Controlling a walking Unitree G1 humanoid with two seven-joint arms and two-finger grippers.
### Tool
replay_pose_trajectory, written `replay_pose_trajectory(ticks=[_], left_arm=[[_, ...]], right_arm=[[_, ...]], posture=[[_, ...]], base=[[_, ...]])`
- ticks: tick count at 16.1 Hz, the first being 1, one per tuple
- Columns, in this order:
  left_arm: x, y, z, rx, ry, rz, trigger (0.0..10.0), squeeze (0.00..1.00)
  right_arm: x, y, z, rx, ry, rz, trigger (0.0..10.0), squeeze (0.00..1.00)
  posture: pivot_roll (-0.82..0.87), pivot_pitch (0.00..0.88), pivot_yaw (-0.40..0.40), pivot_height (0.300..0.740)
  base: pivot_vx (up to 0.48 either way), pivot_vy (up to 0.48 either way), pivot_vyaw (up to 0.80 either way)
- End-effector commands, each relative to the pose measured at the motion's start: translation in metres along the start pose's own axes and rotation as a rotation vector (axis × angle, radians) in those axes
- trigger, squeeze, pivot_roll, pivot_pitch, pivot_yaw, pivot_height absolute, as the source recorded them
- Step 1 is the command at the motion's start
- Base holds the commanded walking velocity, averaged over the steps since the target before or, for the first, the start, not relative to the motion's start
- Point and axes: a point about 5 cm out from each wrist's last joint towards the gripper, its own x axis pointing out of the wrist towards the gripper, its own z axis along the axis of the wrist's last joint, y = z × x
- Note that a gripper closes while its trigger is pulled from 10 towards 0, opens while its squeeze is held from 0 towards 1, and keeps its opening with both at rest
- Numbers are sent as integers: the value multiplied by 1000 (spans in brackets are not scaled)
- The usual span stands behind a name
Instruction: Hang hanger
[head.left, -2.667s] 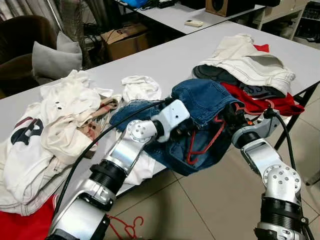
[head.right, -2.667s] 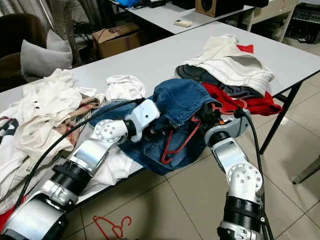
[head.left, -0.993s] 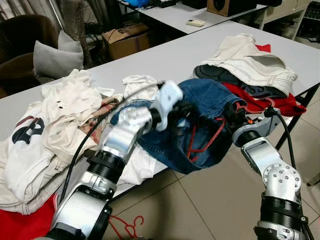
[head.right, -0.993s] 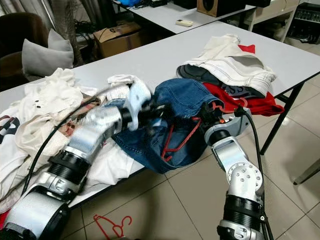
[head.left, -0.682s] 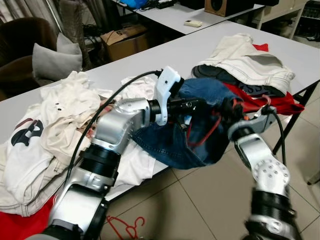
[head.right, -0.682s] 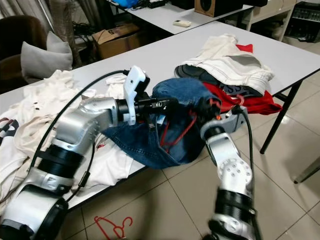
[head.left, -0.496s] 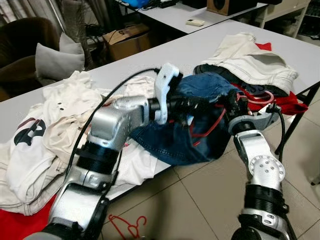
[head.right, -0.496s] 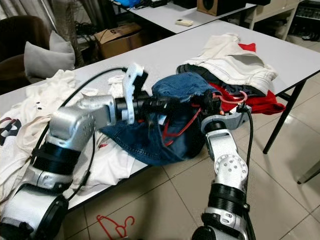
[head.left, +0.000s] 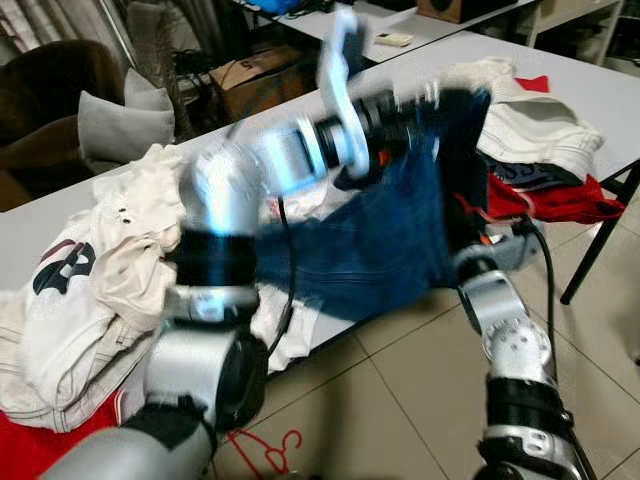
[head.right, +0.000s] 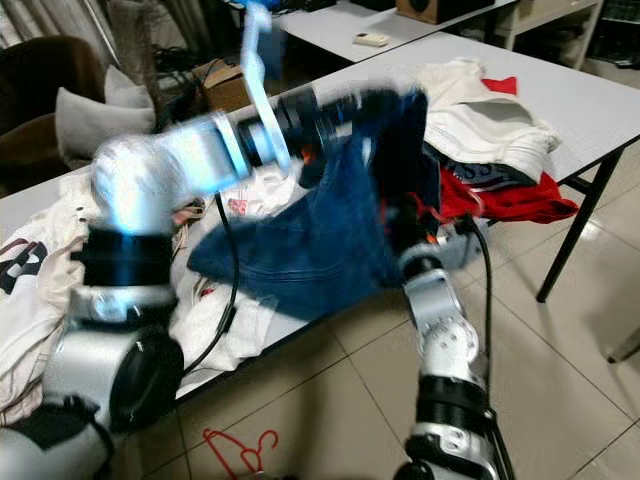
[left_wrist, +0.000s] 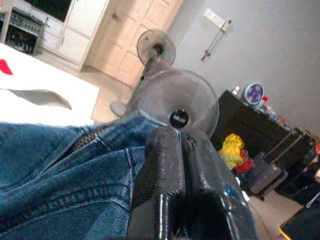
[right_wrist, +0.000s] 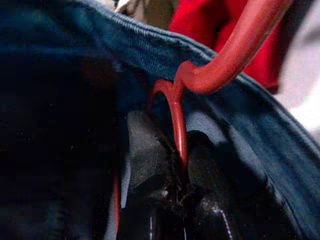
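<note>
while the left gripper (left_wrist: 182, 165) pinches the jeans (head.left: 385, 235), the right gripper (right_wrist: 172, 172) clamps the red hanger (right_wrist: 225, 60).

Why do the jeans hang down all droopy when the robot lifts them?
Probably because the jeans are floppy: they sag from the left gripper onto the table. The thick denim looks fairly heavy. The red hanger seems stiffer, keeping its curve.
</note>
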Motion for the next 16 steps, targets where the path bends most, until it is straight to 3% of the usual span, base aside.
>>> replay_pose_trajectory(ticks=[1,3,4,6,7,8,10,11,12,13,15,16], left_arm=[[-1,-11,17,2,-52,-42,0,0],[-9,5,37,82,-119,99,0,0],[-21,28,50,161,-166,265,0,0],[-54,65,63,384,-137,543,0,0],[-71,79,63,421,-117,634,0,0],[-98,99,58,490,-55,768,0,0],[-124,119,37,513,40,859,0,0],[-141,132,16,518,120,902,0,0],[-146,137,4,514,156,913,0,0],[-152,144,-23,511,231,892,0,0],[-141,142,-56,473,228,782,0,0],[-137,138,-63,458,196,744,0,0]], right_arm=[[-1,-5,-7,-14,22,-35,10000,0],[-7,1,-7,-90,64,-2,10000,0],[-16,11,-8,-184,118,49,10000,0],[-36,33,1,-281,156,155,10000,0],[-45,42,10,-298,150,198,10000,0],[-58,55,25,-321,132,253,10000,0],[-67,71,43,-342,89,307,10000,0],[-74,86,55,-349,54,356,10000,0],[-75,93,59,-344,41,382,10000,0],[-78,110,68,-337,15,447,10000,0],[-79,133,79,-297,-11,533,10000,0],[-77,134,80,-291,-2,530,10000,0]], posture=[[-158,0,238,740],[-163,0,239,740],[-170,0,236,740],[-176,0,230,740],[-181,0,224,740],[-181,0,224,740],[-202,0,207,740],[-207,0,198,740],[-207,0,198,740],[-217,0,182,740],[-227,0,164,740],[-227,0,164,740]], base=[[0,0,0],[0,0,0],[0,0,0],[0,0,0],[0,0,0],[0,0,0],[0,0,0],[0,0,0],[0,0,0],[0,0,0],[0,0,0],[0,0,0]])
